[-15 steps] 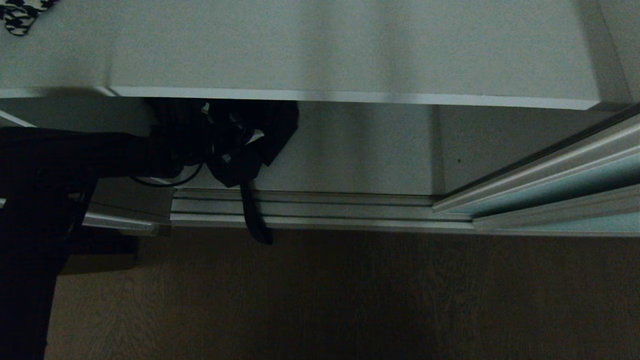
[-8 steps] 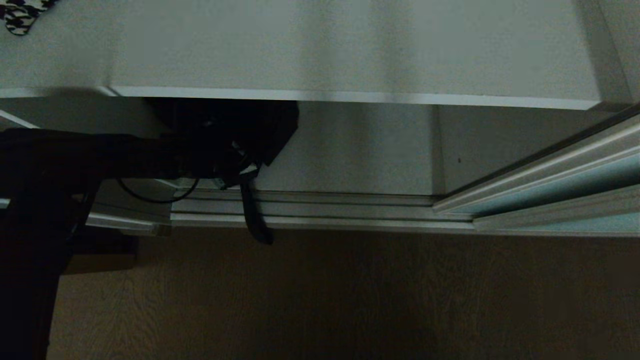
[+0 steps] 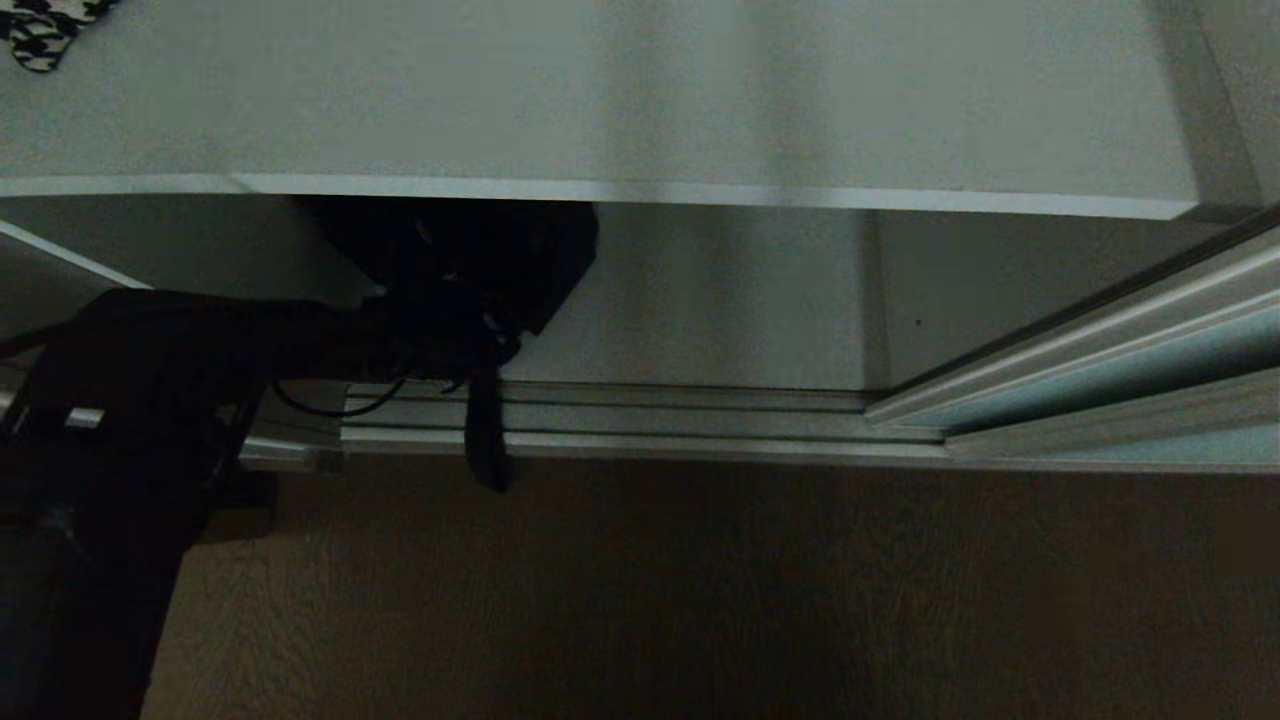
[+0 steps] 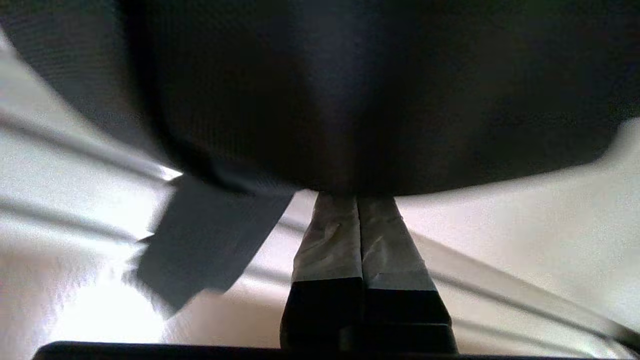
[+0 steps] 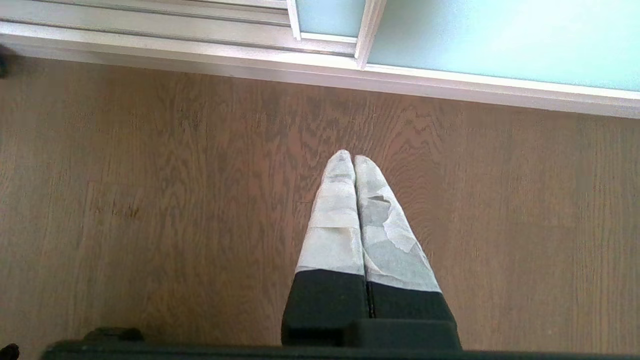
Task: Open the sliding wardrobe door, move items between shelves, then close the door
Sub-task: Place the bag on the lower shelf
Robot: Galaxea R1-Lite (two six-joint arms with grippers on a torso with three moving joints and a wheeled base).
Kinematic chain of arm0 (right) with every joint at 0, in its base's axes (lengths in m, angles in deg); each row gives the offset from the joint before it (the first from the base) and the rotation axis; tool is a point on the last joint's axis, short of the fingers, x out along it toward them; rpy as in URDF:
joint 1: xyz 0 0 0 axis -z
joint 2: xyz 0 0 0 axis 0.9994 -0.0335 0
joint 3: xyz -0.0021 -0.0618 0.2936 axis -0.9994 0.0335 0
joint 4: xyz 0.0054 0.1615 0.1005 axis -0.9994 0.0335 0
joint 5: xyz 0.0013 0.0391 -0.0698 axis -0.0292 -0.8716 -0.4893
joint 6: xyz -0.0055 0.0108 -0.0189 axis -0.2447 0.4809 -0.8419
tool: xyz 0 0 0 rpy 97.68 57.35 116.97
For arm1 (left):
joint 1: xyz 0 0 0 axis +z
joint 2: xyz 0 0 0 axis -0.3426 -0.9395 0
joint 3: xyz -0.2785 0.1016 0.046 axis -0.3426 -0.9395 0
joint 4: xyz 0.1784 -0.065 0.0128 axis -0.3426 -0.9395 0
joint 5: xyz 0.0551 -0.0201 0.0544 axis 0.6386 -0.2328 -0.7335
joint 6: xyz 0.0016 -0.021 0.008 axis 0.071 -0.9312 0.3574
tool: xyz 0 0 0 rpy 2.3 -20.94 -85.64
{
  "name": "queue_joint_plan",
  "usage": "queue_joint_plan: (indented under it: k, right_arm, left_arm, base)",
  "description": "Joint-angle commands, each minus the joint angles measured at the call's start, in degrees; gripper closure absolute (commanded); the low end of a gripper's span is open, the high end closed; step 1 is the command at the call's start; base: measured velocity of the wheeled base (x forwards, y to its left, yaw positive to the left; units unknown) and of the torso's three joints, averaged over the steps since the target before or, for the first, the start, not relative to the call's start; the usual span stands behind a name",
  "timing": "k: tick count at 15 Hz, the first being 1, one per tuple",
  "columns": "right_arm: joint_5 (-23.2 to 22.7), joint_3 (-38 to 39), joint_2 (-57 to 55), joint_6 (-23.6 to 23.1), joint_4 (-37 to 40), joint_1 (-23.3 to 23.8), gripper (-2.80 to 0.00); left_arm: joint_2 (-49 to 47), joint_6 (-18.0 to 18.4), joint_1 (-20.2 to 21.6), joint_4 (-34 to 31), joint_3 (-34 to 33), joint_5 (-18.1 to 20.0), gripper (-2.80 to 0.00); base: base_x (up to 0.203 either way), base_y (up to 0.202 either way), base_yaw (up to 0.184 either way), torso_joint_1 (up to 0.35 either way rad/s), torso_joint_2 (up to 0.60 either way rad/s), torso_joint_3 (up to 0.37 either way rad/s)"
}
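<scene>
The sliding wardrobe door (image 3: 1130, 375) stands open at 3 o'clock, so the shelf transfer is in hand. Under the upper shelf (image 3: 700, 100), at 10 o'clock, the black garment (image 3: 480, 265) rests on the lower shelf, the shut left gripper (image 4: 357, 200) against it, strap dangling over the track (image 3: 650, 420). Next the strap likely needs pushing in onto the shelf. The right gripper (image 5: 354, 157), pressed together, idles above the floor (image 5: 150, 200).

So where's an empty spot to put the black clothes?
The upper shelf is bare from the patterned cloth at its left corner across to the right wall. Below, it is crowded where the left hand is against the black garment; rightward is free.
</scene>
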Motion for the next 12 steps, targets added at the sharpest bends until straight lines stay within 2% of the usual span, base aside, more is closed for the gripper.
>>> queue_joint_plan:
  k: [1, 4, 6, 8, 10, 12]
  right_arm:
    - [0.0, 0.0, 0.3, 0.0, 0.0, 0.0, 0.0]
    - [0.0, 0.0, 0.3, 0.0, 0.0, 0.0, 0.0]
    - [0.0, 0.1, 0.2, 0.0, 0.0, 0.0, 0.0]
    - [0.0, 0.0, 0.2, 0.0, 0.0, 0.0, 0.0]
    - [0.0, 0.1, 0.3, 0.0, 0.0, 0.0, 0.0]
    - [0.0, 0.1, 0.2, 0.0, 0.0, 0.0, 0.0]
  left_arm:
    - [-3.2, 0.6, 0.0, 6.0, 0.2, -1.5, 0.0]
    - [-3.8, 0.8, -0.2, 14.6, 0.2, -3.0, 0.0]
    - [-2.8, -2.1, -0.2, 21.2, 0.2, -3.0, 0.0]
    - [-2.3, -3.6, -0.2, 24.4, 0.4, -2.5, 0.0]
    - [-3.3, -4.1, -0.3, 29.7, 0.4, 1.0, 0.0]
    - [-3.5, -5.2, -0.6, 32.1, 0.4, 2.1, 0.0]
  base:
    - [0.0, 0.0, 0.0, 0.0, 0.0, 0.0]
    - [0.0, 0.0, 0.0, 0.0, 0.0, 0.0]
    - [0.0, 0.0, 0.0, 0.0, 0.0, 0.0]
    - [0.0, 0.0, 0.0, 0.0, 0.0, 0.0]
    - [0.0, 0.0, 0.0, 0.0, 0.0, 0.0]
    - [0.0, 0.0, 0.0, 0.0, 0.0, 0.0]
